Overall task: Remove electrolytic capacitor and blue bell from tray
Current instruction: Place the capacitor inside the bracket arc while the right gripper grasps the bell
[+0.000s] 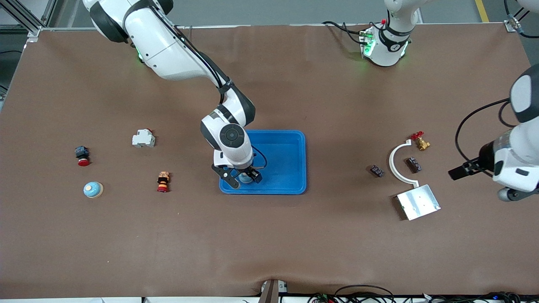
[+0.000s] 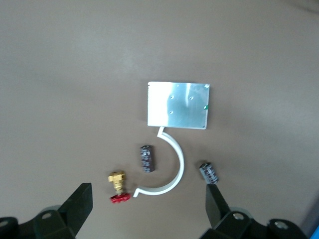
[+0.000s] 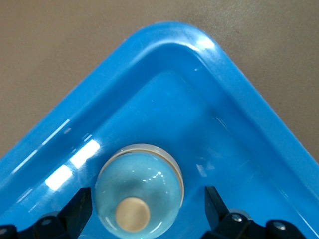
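Note:
A light blue bell (image 3: 139, 191) with a tan button sits in a corner of the blue tray (image 3: 239, 109). My right gripper (image 3: 144, 204) is open, with a finger on each side of the bell and a gap to each. In the front view it (image 1: 242, 176) is low over the tray's (image 1: 290, 160) corner nearest the camera, toward the right arm's end. Two dark capacitors (image 2: 147, 158) (image 2: 209, 172) lie on the table, also seen in the front view (image 1: 413, 164) (image 1: 377, 171). My left gripper (image 2: 148, 199) is open and empty, high above them.
A second blue bell (image 1: 93, 190), a red push button (image 1: 82, 155), a white breaker (image 1: 143, 138) and an orange-red button (image 1: 163, 181) lie toward the right arm's end. A white curved bracket (image 1: 396, 162), a metal plate (image 1: 418, 201) and a brass valve (image 1: 420, 142) lie by the capacitors.

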`<act>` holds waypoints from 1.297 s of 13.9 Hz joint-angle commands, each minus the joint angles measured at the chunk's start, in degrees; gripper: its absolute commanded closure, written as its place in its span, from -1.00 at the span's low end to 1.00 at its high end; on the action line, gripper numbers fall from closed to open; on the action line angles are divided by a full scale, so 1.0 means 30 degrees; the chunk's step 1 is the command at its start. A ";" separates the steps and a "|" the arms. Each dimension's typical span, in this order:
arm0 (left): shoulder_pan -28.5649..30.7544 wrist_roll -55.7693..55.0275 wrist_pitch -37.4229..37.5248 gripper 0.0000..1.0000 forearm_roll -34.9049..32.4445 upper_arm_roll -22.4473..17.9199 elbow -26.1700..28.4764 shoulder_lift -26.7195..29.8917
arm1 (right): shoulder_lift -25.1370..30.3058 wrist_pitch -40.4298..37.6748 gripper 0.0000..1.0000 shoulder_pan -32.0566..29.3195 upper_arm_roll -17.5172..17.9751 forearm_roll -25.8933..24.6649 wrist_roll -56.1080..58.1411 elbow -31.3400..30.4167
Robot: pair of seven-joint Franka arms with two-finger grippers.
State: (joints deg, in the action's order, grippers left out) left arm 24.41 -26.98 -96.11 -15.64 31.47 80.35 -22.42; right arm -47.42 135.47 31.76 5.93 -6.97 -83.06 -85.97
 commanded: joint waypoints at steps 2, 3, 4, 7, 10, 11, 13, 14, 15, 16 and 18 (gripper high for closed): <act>0.0066 0.3123 0.1275 -1.00 0.0260 0.0203 -0.0826 0.1110 | -0.0247 -0.0508 -1.00 0.0282 -0.0190 -0.0370 -0.0645 0.0826; 0.0124 0.4323 0.1247 -1.00 0.0522 0.0058 -0.0855 0.1754 | -0.0247 -0.0508 -1.00 0.0253 -0.0190 -0.0457 -0.0615 0.0826; 0.0125 0.4770 0.1246 -1.00 0.0321 0.0085 -0.0856 0.2137 | -0.0247 -0.0508 -1.00 0.0223 -0.0190 -0.0690 -0.0586 0.0826; 0.0154 0.5125 0.1304 -1.00 0.0464 0.0232 -0.0856 0.2580 | -0.0247 -0.0508 -1.00 0.0165 -0.0190 -0.0956 -0.0528 0.0826; 0.0125 0.7053 0.1509 -1.00 0.0875 0.0115 -0.0827 0.3458 | -0.0247 -0.0508 -1.00 0.0077 -0.0190 -0.1219 -0.0469 0.0826; 0.0009 0.7350 0.1829 -1.00 0.1137 -0.0001 -0.0826 0.3633 | -0.0247 -0.0508 -0.80 0.0048 -0.0190 -0.1220 -0.0469 0.0826; -0.1271 0.7557 0.1949 -1.00 0.2597 -0.1806 -0.0506 0.4626 | -0.0247 -0.0508 0.38 0.0106 -0.0190 -0.1191 -0.0527 0.0826; -0.2616 0.7761 0.1950 -1.00 0.3184 -0.3414 -0.0388 0.4979 | -0.0247 -0.0508 0.87 0.0193 -0.0161 -0.1162 -0.0614 0.0826; -0.3992 0.7966 0.1950 -1.00 0.3364 -0.4851 -0.0242 0.5389 | -0.0247 -0.0537 1.00 0.0281 -0.0161 -0.1103 -0.0702 0.0797; -0.5253 0.7939 0.1979 -1.00 0.3453 -0.6113 0.0224 0.5857 | -0.0189 -0.0566 1.00 0.0282 -0.0161 -0.0987 -0.0703 0.0796; -0.6376 0.7793 0.1921 -1.00 0.3657 -0.7119 0.1424 0.6883 | 0.0045 -0.1788 1.00 0.0253 -0.0103 -0.0898 -0.0674 0.0854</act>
State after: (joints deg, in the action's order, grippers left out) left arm 8.25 -4.21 -90.00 -6.24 13.26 79.24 -6.46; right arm -47.43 133.57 31.96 5.68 -9.36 -83.76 -84.53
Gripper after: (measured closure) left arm 0.000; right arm 0.339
